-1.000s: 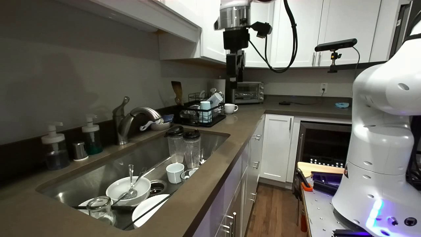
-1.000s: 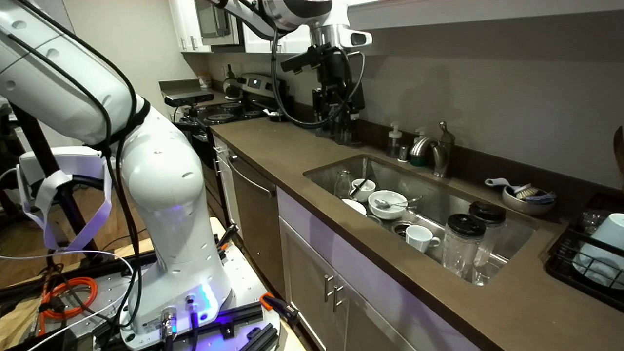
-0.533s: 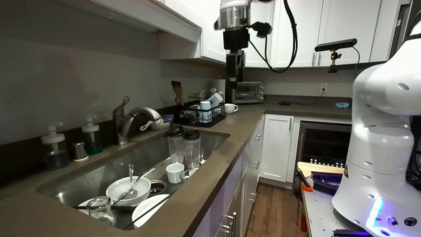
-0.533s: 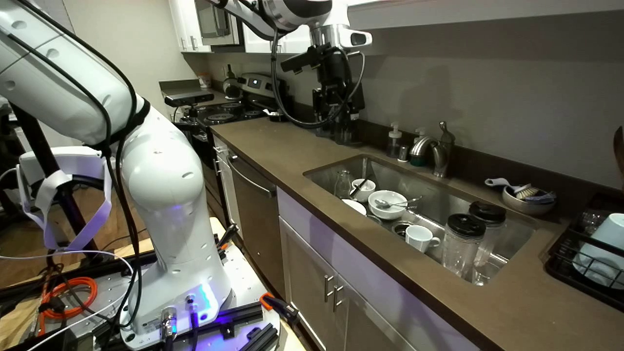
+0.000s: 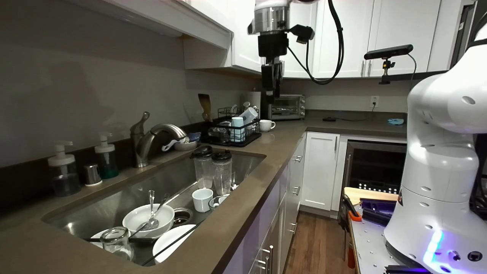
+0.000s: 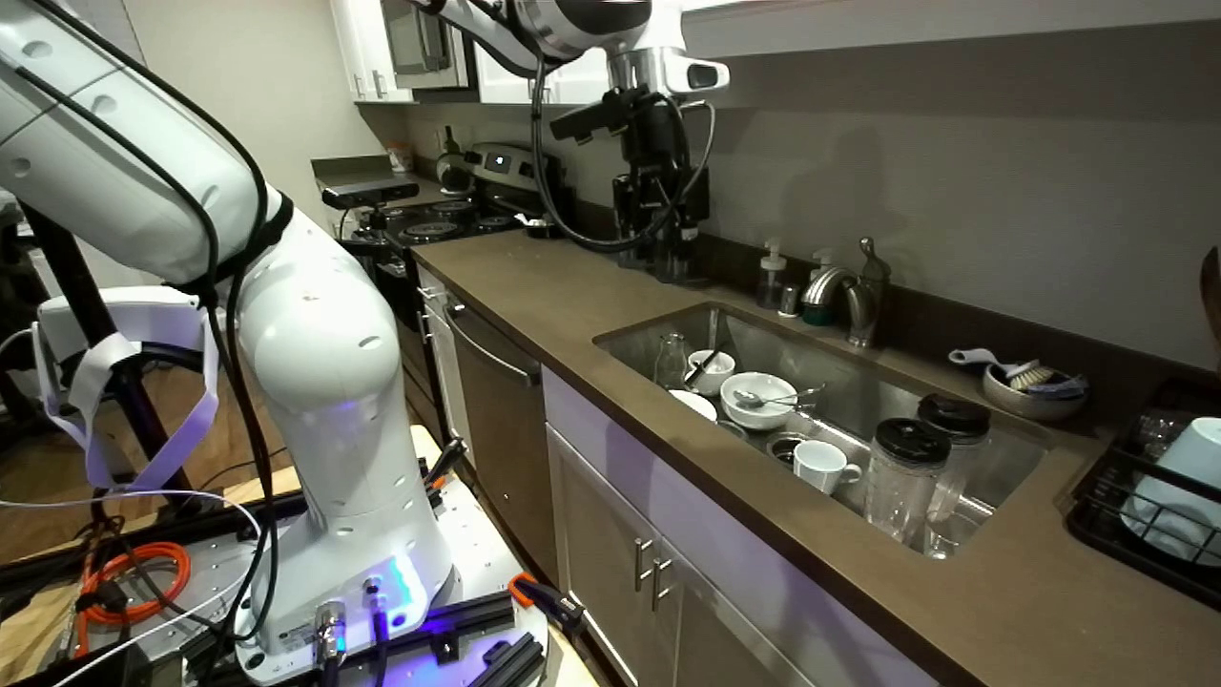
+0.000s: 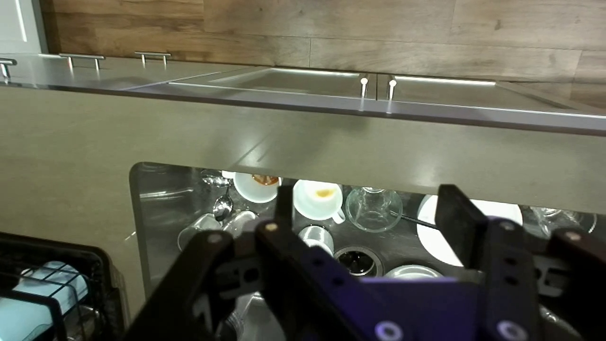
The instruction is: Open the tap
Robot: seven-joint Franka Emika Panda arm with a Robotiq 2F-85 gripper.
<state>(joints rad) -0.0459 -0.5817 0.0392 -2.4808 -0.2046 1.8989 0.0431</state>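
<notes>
The tap is brushed grey metal with an arched spout (image 5: 167, 129) and an upright lever handle on its body. It stands behind the sink and also shows in an exterior view (image 6: 861, 303). I do not see the tap in the wrist view. My gripper (image 7: 367, 206) is open and empty, its two black fingers wide apart above the sink. In both exterior views the gripper (image 5: 271, 95) hangs pointing down, higher than the tap and apart from it; there it also shows as a dark shape (image 6: 660, 253), partly crossed by cables.
The sink (image 6: 1011, 458) holds bowls, mugs, glasses and two black-lidded jars (image 5: 222, 173). Soap bottles (image 5: 62, 171) stand to one side of the tap. A bowl with brushes (image 6: 1030, 391) and a black dish rack (image 5: 243, 139) stand on the other. White cabinets (image 5: 342, 34) hang above.
The gripper's fingers appear to have shifted very slightly, a little closer together. The arm, the tap and the dishes look unmoved.
</notes>
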